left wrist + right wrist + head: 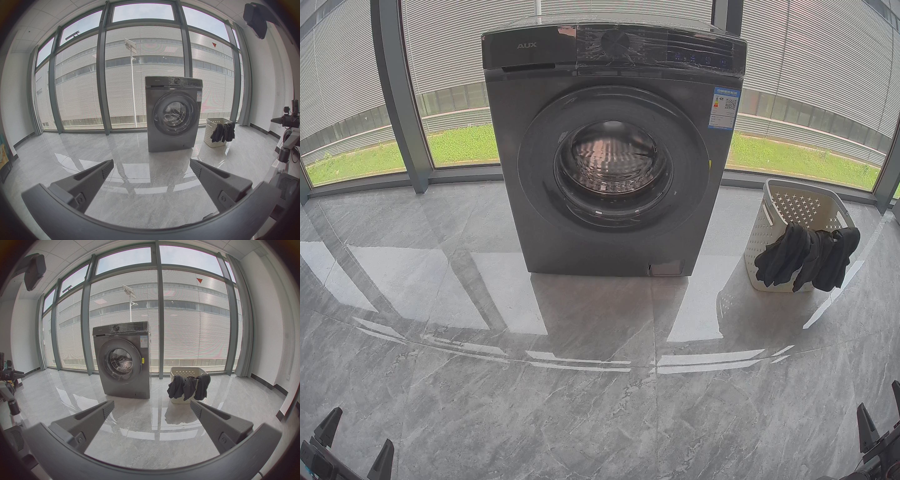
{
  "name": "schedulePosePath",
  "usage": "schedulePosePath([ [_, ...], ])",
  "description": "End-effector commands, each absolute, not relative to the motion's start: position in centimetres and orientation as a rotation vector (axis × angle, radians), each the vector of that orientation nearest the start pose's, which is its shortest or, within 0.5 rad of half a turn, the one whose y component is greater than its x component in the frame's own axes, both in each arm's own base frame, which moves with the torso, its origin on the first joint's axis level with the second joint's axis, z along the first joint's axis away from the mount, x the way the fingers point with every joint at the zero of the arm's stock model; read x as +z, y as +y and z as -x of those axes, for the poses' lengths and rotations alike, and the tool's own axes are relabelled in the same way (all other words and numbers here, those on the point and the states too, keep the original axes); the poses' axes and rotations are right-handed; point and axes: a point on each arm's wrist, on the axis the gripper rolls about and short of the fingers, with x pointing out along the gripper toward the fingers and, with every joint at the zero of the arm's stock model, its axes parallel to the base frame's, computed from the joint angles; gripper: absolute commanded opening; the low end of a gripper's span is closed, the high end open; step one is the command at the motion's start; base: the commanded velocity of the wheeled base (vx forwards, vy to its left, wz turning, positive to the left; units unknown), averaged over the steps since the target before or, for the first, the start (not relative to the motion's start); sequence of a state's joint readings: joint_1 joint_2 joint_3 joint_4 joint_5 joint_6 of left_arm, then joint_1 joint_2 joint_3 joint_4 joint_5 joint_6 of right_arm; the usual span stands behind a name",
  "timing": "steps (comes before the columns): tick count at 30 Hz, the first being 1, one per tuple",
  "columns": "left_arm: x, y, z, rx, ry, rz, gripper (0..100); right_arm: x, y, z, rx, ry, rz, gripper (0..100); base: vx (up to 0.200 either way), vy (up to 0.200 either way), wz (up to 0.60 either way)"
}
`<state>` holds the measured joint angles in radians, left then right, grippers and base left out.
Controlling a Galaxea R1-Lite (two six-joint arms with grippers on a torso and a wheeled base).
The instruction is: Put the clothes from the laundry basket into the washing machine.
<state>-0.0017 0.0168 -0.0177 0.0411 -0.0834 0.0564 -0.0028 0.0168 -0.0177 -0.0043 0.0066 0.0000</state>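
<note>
The washing machine stands on the grey tiled floor with its back to the tall windows. Its round front door looks flush with the front panel, and the shiny drum shows through the glass. The white perforated laundry basket stands on the floor near the machine, off its front corner on the robot's right. The clothes, a bundle of dark garments, hang over the basket rim on the side facing away from the windows. They trail down the outer wall without reaching the machine. The left gripper is held high above the floor, well in front of the washing machine and towards the robot's left of it. Its two dark fingers are spread wide, with bare tile between them, and they grasp and touch nothing. The right gripper is equally far from the machine, on the robot's right, facing the machine and the basket. Its jaws are also parted wide and empty, well apart from the clothes.
</note>
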Motion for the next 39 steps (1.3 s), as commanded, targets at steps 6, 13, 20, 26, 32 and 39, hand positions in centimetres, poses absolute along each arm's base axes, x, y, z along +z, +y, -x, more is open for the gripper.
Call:
schedulePosePath([
  [6, 7.12, -0.18, 2.3, -0.085, 0.039, -0.053, 100, 7.6, 0.01, 2.27, -0.003, -0.003, -0.005, 100, 0.0, 0.0, 0.0],
  [13, 7.12, -0.18, 2.3, -0.084, 0.039, -0.049, 100, 7.61, 0.0, 2.27, -0.003, -0.005, -0.006, 100, 0.0, 0.0, 0.0],
  [20, 7.12, -0.18, 2.3, -0.082, 0.04, -0.044, 100, 7.61, 0.0, 2.27, -0.003, -0.005, -0.005, 100, 0.143, 0.0, 0.0],
  [26, 7.12, -0.18, 2.3, -0.082, 0.04, -0.043, 100, 7.61, 0.0, 2.27, -0.003, -0.005, -0.005, 100, 0.2, 0.0, 0.0],
  [32, 7.12, -0.18, 2.3, -0.082, 0.04, -0.044, 100, 7.61, 0.0, 2.27, -0.002, -0.005, -0.003, 100, 0.2, 0.0, 0.0],
  [39, 7.12, -0.18, 2.3, -0.084, 0.039, -0.044, 100, 7.6, 0.0, 2.27, -0.003, -0.003, -0.005, 100, 0.2, 0.0, 0.0],
])
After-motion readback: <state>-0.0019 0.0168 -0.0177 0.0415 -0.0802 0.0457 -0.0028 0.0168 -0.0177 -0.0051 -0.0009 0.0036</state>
